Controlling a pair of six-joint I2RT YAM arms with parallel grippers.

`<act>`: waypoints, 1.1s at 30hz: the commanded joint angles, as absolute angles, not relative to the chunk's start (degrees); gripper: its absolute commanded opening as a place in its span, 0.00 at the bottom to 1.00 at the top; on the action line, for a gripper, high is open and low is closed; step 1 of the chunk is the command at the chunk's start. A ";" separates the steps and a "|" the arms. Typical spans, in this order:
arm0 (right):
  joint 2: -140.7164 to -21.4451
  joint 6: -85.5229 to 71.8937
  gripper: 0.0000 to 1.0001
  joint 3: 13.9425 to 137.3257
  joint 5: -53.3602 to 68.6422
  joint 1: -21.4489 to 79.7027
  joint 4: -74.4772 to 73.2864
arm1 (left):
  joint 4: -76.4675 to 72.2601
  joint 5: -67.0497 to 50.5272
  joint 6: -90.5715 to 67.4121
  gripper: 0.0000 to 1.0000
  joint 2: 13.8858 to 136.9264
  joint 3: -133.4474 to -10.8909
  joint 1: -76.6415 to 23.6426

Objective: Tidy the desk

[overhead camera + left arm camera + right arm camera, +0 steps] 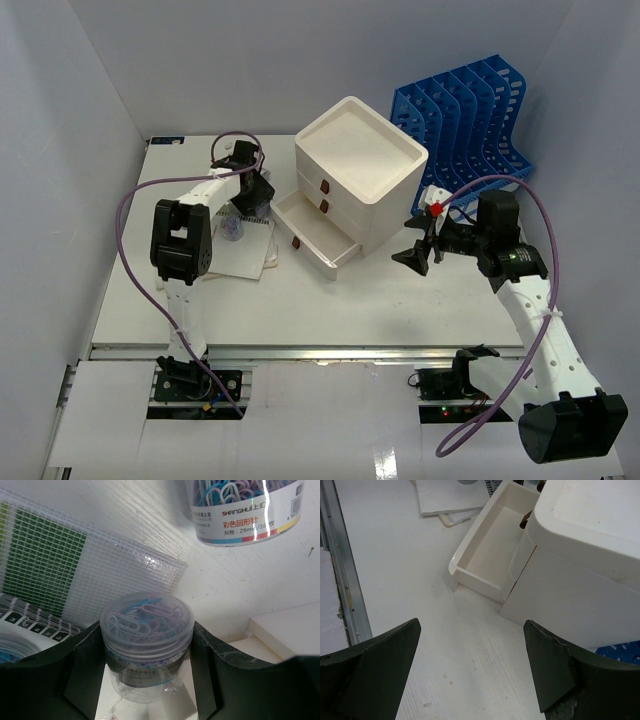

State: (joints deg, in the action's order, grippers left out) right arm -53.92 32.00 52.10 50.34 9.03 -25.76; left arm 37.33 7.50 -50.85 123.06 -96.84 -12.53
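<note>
The white desk [400, 300] holds everything here. My left gripper [252, 195] hangs over its back left, beside the drawer box. In the left wrist view its black fingers [82, 670] press both sides of a clear jar of pastel paper clips [146, 625], so my left gripper [147, 675] is shut on that jar. A second paper-clip jar [245, 510] with a printed label stands just beyond it. My right gripper [415, 255] hovers open over bare desk in front of the drawer box, and the right wrist view shows my right gripper [470, 665] holding nothing.
A white three-drawer box [360, 170] stands at the centre back, its bottom drawer [315, 235] pulled out and empty [490, 545]. A blue file rack [465, 120] is behind it on the right. A mesh pouch [75, 565] and papers [245, 255] lie at the left. A metal rail [300, 352] edges the front.
</note>
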 commanded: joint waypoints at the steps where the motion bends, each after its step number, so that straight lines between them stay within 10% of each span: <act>1: -52.54 33.26 0.90 50.74 53.82 7.56 -23.47 | 35.10 9.97 -45.35 0.24 112.49 -95.50 -13.23; 13: -51.94 33.13 0.90 48.76 57.41 4.29 -21.99 | 10.63 -13.24 -22.49 0.17 90.30 -72.40 -15.85; 33: -53.34 33.66 0.90 48.04 57.30 3.08 -21.83 | -31.83 -47.28 4.24 0.25 86.46 -46.55 -26.02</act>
